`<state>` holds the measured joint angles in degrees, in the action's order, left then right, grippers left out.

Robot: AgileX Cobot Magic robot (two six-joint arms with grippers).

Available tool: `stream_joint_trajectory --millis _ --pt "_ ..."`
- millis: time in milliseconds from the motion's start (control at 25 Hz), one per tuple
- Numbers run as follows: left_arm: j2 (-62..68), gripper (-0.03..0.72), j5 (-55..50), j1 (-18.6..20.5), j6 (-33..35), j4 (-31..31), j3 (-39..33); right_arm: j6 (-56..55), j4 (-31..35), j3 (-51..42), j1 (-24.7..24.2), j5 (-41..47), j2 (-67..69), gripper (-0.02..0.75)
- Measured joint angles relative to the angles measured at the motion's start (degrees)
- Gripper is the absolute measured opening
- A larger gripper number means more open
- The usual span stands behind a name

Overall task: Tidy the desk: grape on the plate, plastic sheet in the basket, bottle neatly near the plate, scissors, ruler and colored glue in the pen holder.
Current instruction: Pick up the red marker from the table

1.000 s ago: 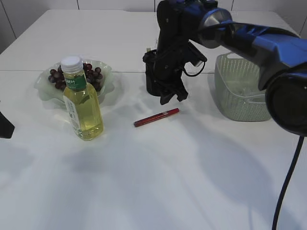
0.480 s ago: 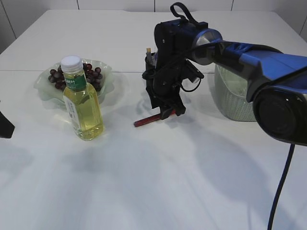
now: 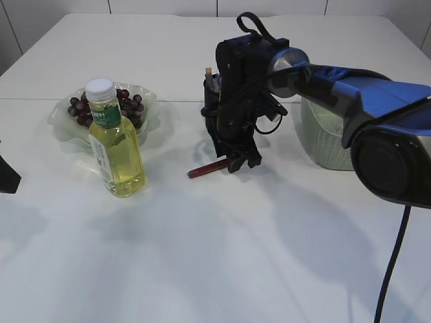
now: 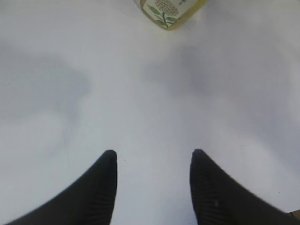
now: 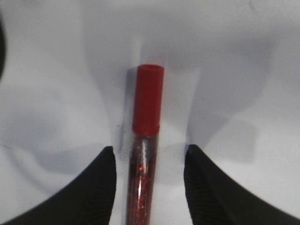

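The colored glue, a red glitter tube with a red cap [image 5: 146, 117], lies flat on the white table. My right gripper [image 5: 150, 152] is open and low over it, one finger on each side with a gap to both. In the exterior view the right gripper [image 3: 239, 160] covers the tube's right end [image 3: 204, 170]. The black pen holder [image 3: 209, 101] stands just behind the arm, mostly hidden. The bottle [image 3: 116, 145] of yellow liquid stands upright in front of the plate [image 3: 62, 128], which holds the grape bunch [image 3: 129, 102]. My left gripper [image 4: 152, 154] is open over bare table. Scissors, ruler and plastic sheet are not visible.
A pale green basket [image 3: 326, 145] stands at the right, behind the right arm's blue links. The bottle's base [image 4: 171, 9] shows at the top of the left wrist view. A dark part of the left arm [image 3: 7, 178] sits at the left edge.
The right gripper has come down from beside the pen holder to the table and now straddles the glue tube. The bottle, plate and left gripper have not moved.
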<state>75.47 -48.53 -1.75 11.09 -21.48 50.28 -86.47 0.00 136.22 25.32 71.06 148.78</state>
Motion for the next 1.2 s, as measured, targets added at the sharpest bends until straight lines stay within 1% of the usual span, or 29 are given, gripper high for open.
stream_joint_trajectory --millis 360,440,520,640,720,1040,1200 --pt "0.0 0.372 0.1 0.0 0.0 0.0 0.0 -0.3 0.4 0.1 0.0 -0.3 0.8 0.384" --pt "0.0 0.372 0.2 0.0 0.0 0.0 0.0 -0.3 0.4 0.1 0.0 -0.3 0.8 0.374" --pt "0.0 0.372 0.2 0.0 0.0 0.0 0.0 -0.4 0.6 0.1 0.0 -0.3 0.9 0.327" --pt "0.0 0.372 0.2 0.0 0.0 0.0 0.0 -0.4 0.9 0.1 0.0 -0.3 0.9 0.23" --pt "0.0 0.372 0.2 0.0 0.0 0.0 0.0 0.2 1.1 0.1 0.0 -0.3 0.9 0.19" --pt "0.0 0.372 0.2 0.0 0.0 0.0 0.0 3.7 1.2 0.1 0.0 -0.3 0.9 0.109" --pt "0.0 0.372 0.2 0.0 0.0 0.0 0.0 8.7 1.8 0.9 0.0 -0.3 1.0 0.102"
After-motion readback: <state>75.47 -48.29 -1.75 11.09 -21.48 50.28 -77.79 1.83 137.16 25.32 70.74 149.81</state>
